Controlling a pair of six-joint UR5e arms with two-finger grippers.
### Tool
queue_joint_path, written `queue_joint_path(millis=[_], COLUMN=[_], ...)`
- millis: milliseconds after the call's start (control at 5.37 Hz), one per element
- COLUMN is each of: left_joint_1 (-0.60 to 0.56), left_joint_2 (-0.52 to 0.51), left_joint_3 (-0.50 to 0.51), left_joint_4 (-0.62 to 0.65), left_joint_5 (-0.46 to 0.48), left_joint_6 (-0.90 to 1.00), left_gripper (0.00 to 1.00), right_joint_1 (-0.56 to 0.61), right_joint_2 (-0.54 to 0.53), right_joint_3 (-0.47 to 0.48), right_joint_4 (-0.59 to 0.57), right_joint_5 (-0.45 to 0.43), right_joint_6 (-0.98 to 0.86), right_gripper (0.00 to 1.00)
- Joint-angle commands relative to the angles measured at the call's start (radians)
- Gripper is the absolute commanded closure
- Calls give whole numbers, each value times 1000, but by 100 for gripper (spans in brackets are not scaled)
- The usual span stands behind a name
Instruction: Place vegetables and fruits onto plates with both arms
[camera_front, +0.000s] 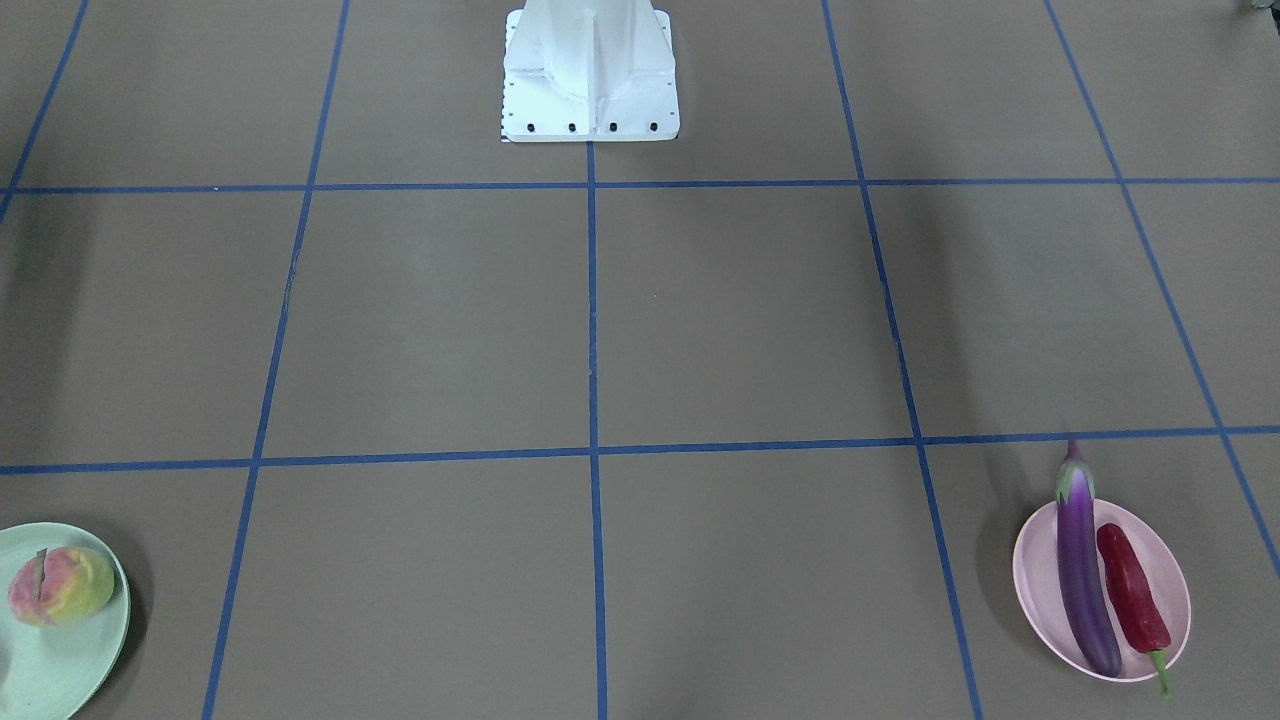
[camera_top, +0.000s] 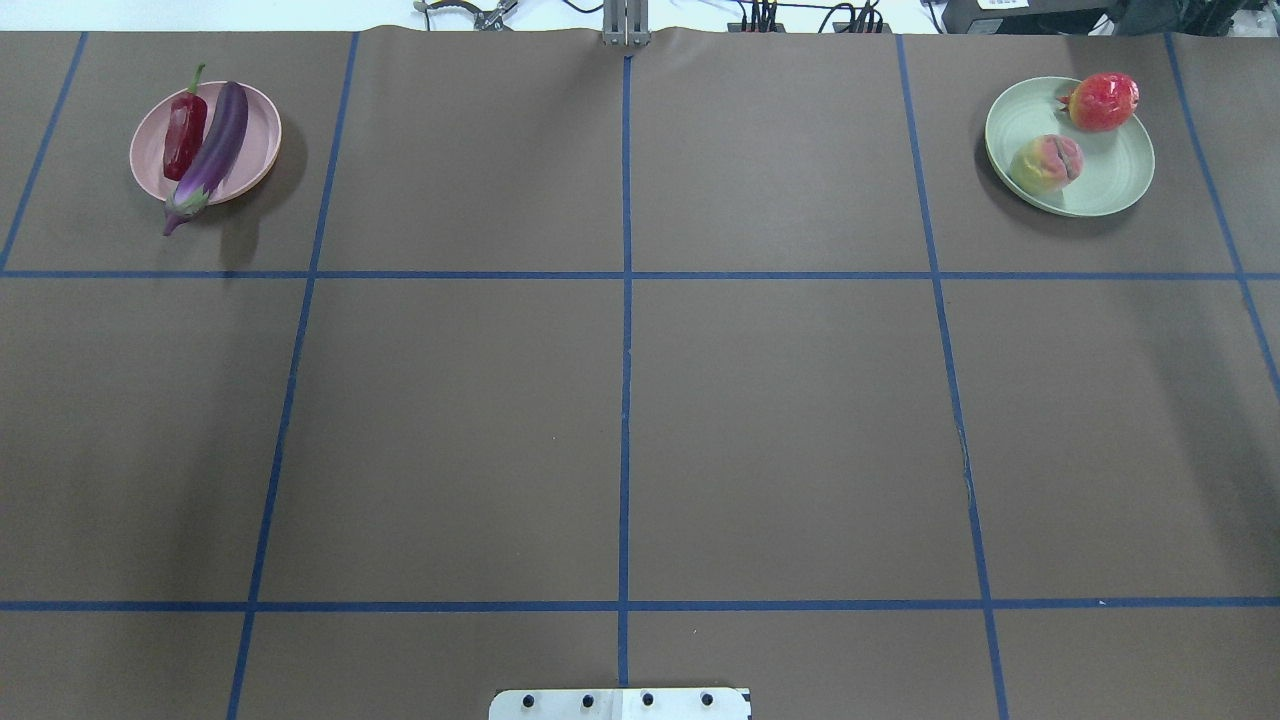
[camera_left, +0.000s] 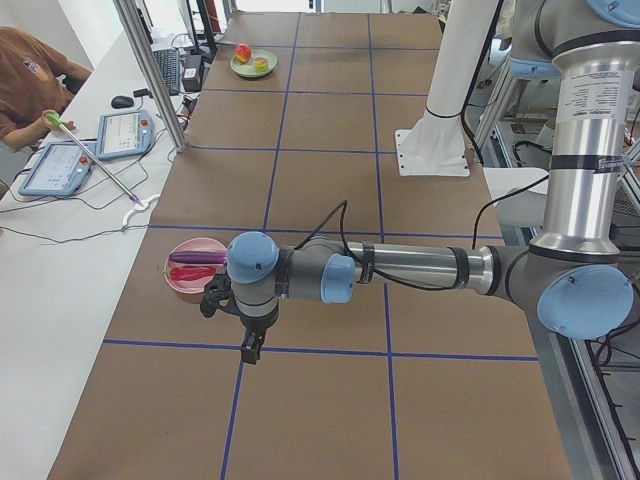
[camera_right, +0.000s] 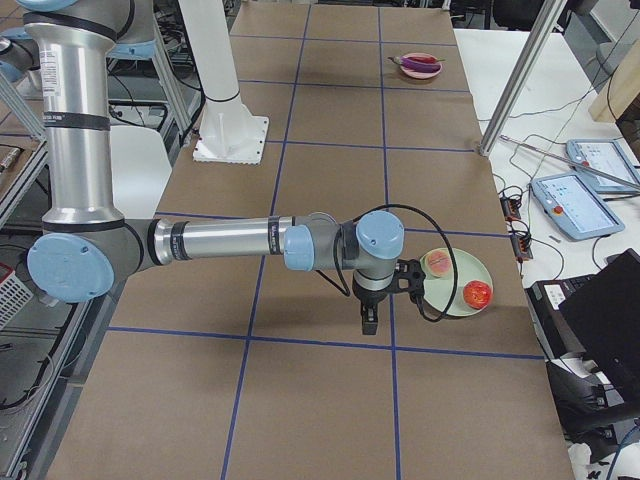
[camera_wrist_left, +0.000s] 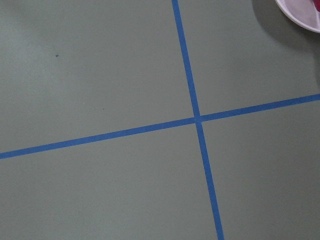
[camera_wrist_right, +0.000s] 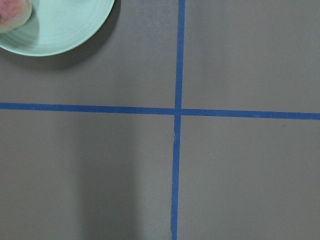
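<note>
eggplant (camera_top: 212, 140) and chili (camera_top: 184, 135) share the pink plate (camera_top: 252, 150), peach (camera_top: 1045, 163) and red fruit (camera_top: 1103, 101) the green plate (camera_top: 1115, 175). my left gripper (camera_left: 247, 352) and right gripper (camera_right: 369, 323) hover nearby; fingers apart or together, i cannot tell.

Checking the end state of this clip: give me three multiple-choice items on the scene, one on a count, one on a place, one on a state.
1. Pieces of fruit on the green plate: A one; B two; C three.
2. The eggplant lies on: A the pink plate; B the green plate; C neither plate.
3. The eggplant's cap end: A sits inside the rim; B overhangs the rim; C points straight up.

1 B: the peach and the red fruit both rest on it.
2 A: it lies there beside the chili.
3 B: the cap juts past the pink plate's edge.
</note>
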Motion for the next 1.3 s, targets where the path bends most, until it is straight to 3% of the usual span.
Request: queue_joint_path(millis=[0, 1117], left_joint_1=[0, 20], left_joint_2=[0, -14], left_joint_3=[0, 5], left_joint_4=[0, 6], left_joint_5=[0, 1], left_joint_6=[0, -2], left_gripper=[0, 0], right_joint_1=[0, 0], right_joint_2=[0, 0], right_joint_3=[0, -1], right_joint_4=[2, 6], right_joint_5=[4, 12], right_joint_6=[0, 0], right_gripper=[0, 0])
